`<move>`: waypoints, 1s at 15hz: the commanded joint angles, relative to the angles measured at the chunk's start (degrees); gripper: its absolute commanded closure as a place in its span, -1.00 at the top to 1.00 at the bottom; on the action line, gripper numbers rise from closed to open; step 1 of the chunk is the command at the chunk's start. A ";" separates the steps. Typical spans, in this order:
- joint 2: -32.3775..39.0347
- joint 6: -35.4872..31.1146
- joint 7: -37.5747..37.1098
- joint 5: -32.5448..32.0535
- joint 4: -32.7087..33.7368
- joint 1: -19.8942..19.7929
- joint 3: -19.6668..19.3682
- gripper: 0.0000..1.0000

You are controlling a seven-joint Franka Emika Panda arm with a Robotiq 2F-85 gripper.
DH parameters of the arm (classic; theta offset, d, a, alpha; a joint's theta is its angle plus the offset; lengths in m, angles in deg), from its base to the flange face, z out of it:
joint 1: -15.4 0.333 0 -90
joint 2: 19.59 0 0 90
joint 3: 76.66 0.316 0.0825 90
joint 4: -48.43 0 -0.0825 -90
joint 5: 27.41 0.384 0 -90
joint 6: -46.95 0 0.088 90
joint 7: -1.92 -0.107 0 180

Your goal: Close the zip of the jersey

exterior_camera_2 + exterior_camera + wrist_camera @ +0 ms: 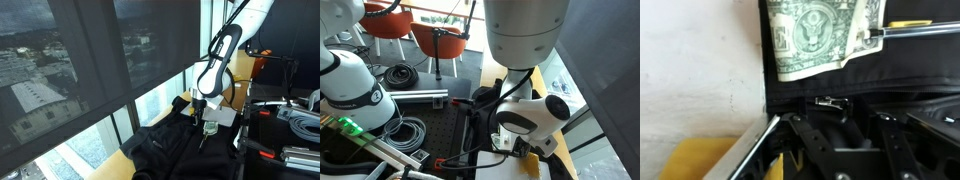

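Black links of the end effector (840, 128) fill the wrist view's lower edge, fingers spread and holding nothing, hovering just beside the zip pull (827, 100), apparently so they can straddle it. Its jersey (165, 148) lies crumpled on the tabletop (445, 125) by the window, a dollar bill (810, 40) lying against the dark fabric beyond the pull.

daylight through windows | interior dim | wrist view soft, shadowed
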 commanded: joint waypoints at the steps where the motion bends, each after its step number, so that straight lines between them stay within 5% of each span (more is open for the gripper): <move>1: 0.85 -0.70 -0.74 -2.10 1.12 -0.51 -0.01 -0.62; 3: 0.71 -0.83 -0.73 -2.30 1.04 -0.46 0.14 -0.88; 6: 0.30 -0.92 -0.64 -2.56 0.80 -0.27 0.39 -1.00; 15: -2.29 -2.35 -0.07 -6.72 -3.17 1.59 0.67 -0.96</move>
